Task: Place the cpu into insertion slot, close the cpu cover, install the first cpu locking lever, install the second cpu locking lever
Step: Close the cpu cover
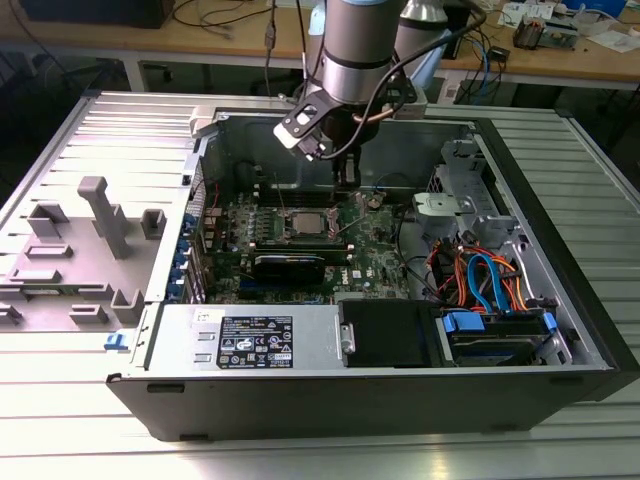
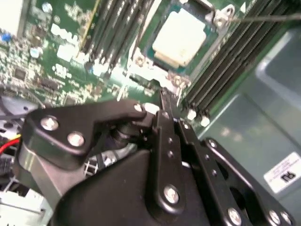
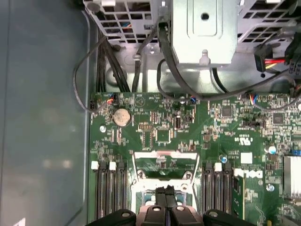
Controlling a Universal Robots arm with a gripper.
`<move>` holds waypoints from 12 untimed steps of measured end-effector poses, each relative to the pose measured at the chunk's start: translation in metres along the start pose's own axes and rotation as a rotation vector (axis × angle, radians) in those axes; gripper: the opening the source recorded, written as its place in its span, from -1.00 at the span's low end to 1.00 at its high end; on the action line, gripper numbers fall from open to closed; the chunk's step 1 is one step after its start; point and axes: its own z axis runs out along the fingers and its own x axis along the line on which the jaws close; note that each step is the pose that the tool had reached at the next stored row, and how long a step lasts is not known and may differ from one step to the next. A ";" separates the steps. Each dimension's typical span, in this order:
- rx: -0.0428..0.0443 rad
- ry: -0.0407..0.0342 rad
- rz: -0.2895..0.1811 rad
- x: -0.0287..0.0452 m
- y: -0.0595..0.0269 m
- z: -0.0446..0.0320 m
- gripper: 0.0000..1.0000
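We judge that the first step is done: the cpu (image 2: 181, 37) lies flat in the insertion slot (image 2: 212, 28), with its pale metal top uncovered. The step in hand is therefore the closing of the cpu cover (image 3: 162, 154). In the first wrist view it stands open, on the side of the slot toward the round coin battery (image 3: 122, 117). In our opinion this step calls for a gentle push on the free edge of the cover, so that it folds down over the chip without shifting it (the locking levers we cannot follow clearly). The gripper (image 3: 165, 189) has its fingers pressed together and holds nothing that we can see. Its tips are just beside the cover; whether they touch it we cannot tell.
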 end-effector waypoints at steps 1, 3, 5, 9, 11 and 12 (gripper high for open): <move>0.0000 0.0000 0.000 0.0000 0.0026 0.0001 -0.79; 0.0001 0.0000 0.000 -0.0001 0.0092 0.0001 -0.79; 0.0001 0.0000 0.000 -0.0001 0.0128 -0.0002 -0.79; 0.0000 0.0002 0.000 -0.0002 0.0168 -0.0020 -0.79; 0.0001 0.0000 0.000 -0.0003 0.0214 -0.0023 -0.79; 0.0000 0.0001 0.000 -0.0003 0.0232 -0.0024 -0.79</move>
